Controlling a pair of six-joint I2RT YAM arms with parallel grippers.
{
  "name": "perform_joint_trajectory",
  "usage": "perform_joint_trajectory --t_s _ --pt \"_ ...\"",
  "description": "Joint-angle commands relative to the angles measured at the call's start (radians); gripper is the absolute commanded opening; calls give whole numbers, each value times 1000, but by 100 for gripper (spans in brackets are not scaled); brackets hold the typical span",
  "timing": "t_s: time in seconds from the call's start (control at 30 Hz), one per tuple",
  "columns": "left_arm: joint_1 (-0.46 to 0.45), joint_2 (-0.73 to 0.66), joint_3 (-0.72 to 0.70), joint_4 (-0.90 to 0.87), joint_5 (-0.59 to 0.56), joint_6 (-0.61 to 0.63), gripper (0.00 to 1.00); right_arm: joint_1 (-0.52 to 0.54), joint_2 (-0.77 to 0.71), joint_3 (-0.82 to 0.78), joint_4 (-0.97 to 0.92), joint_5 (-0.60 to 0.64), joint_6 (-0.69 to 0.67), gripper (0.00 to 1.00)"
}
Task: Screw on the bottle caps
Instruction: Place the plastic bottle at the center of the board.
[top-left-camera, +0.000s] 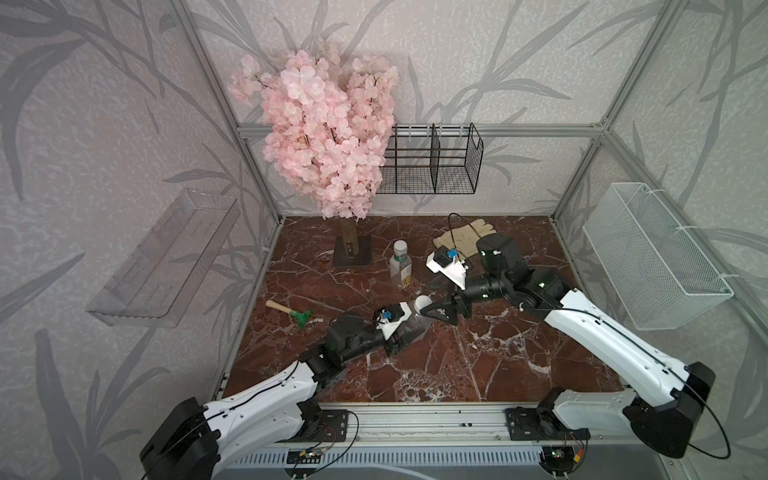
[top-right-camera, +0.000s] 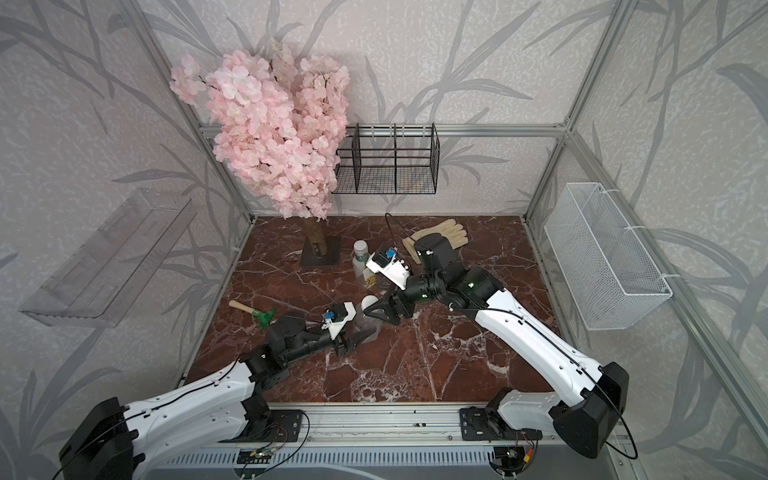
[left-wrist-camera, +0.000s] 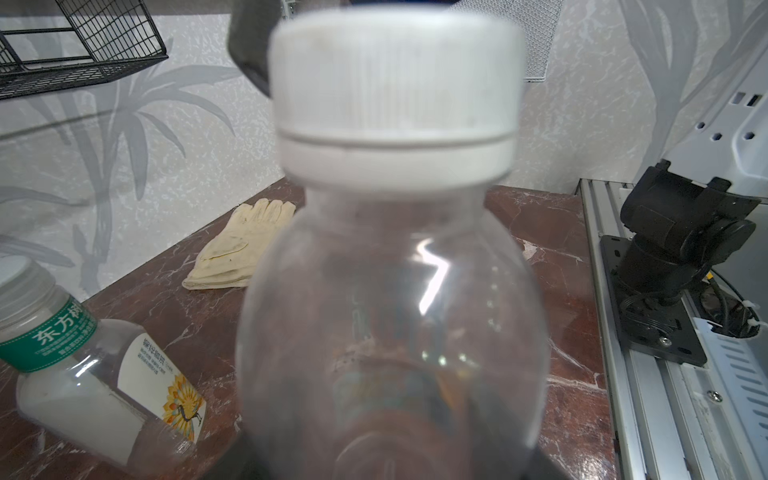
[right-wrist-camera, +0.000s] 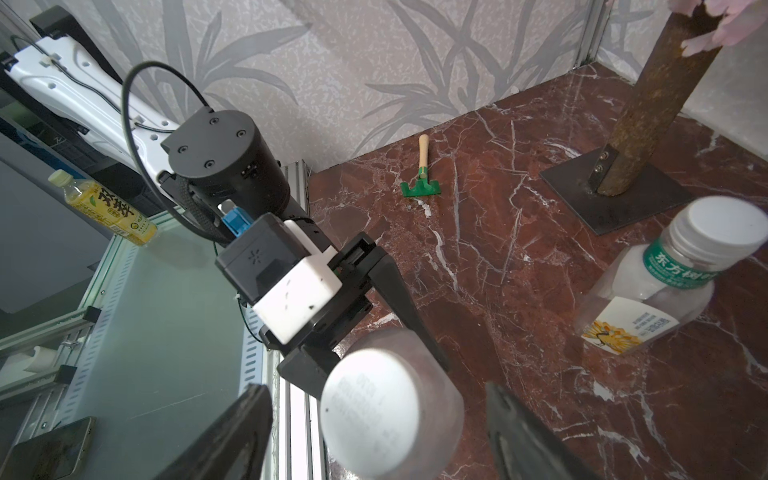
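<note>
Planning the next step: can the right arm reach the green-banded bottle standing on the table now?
Probably yes: its pincer is open, holding nothing, merely flanking the cap of the held round bottle, and the green-banded bottle stands close by, nothing between.

So the whole cell is wrapped in pale grey wallpaper (top-left-camera: 478, 62) with darker bamboo-leaf prints, held up by a bare aluminium frame (top-left-camera: 415, 129). The table (top-left-camera: 478, 365) is a glossy red-brown marble look with white veins. On the back wall hangs a black wire basket (top-left-camera: 436, 174) with dividers, the right wall has a white mesh basket (top-left-camera: 656, 257), and the left wall a clear plastic shelf (top-left-camera: 166, 257). A fake pink blossom tree (top-left-camera: 324, 124) stands at the back on a dark square base plate (top-left-camera: 361, 257). Lighting is soft and even.
</note>
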Motion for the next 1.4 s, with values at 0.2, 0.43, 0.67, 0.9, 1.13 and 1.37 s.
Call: perform_joint_trajectory --t_s 0.2,0.43,0.67,0.9,1.13,1.37 --pt "-4 -9 18 28 9 7 61 1 8 -40 83 -49 10 70" --pt "-4 -8 18 29 7 8 61 4 31 -40 91 -49 29 65" --pt "-4 -7 19 29 8 10 61 17 45 -38 84 -35 22 58" --pt "-5 -7 18 28 5 11 61 24 48 -46 79 -20 21 46" --pt "-4 -7 18 27 5 11 61 31 48 -50 79 8 18 7" --pt "-5 -7 18 27 5 9 68 31 48 -46 83 23 41 0"
